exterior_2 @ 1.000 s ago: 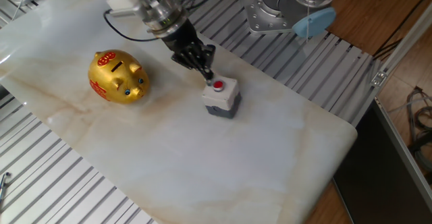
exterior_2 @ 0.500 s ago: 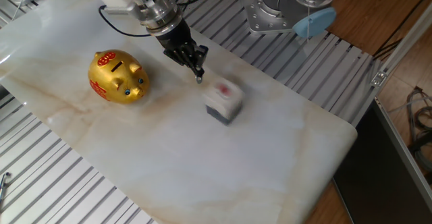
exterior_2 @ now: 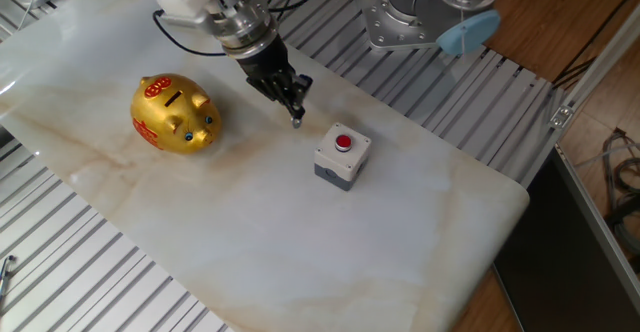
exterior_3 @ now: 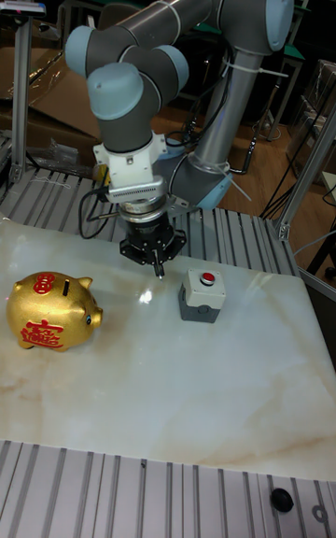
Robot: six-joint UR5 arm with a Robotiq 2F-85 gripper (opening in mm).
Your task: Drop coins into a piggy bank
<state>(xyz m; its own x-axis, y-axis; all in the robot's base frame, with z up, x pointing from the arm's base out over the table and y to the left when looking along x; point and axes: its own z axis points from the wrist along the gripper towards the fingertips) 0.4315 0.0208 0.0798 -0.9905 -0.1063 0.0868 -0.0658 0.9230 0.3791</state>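
1. Piggy bank (exterior_2: 173, 114), in the fixed view, is a gold pig with red markings standing upright on the left part of the marble table (exterior_2: 300, 242), its dark top slot facing up.
2. In the same view the gripper (exterior_2: 296, 120) hangs between the piggy bank and a grey button box (exterior_2: 342, 156) with a red button (exterior_2: 344, 141), nearer the box but apart from it. The dark fingers come together to a narrow tip with no gap showing; whether anything sits between them is too small to tell.
3. The tall fixed view shows the piggy bank (exterior_3: 51, 310) at the left of the table (exterior_3: 187, 389), snout pointing right, well apart from the gripper (exterior_3: 160, 270).
4. There the fingers also look pinched together, the tip well above the marble, left of the button box (exterior_3: 203, 295).
5. A small dark round disc (exterior_3: 277, 499) lies on the ribbed metal surface in front of the table, near its right end; it may be a coin, though I cannot be sure.
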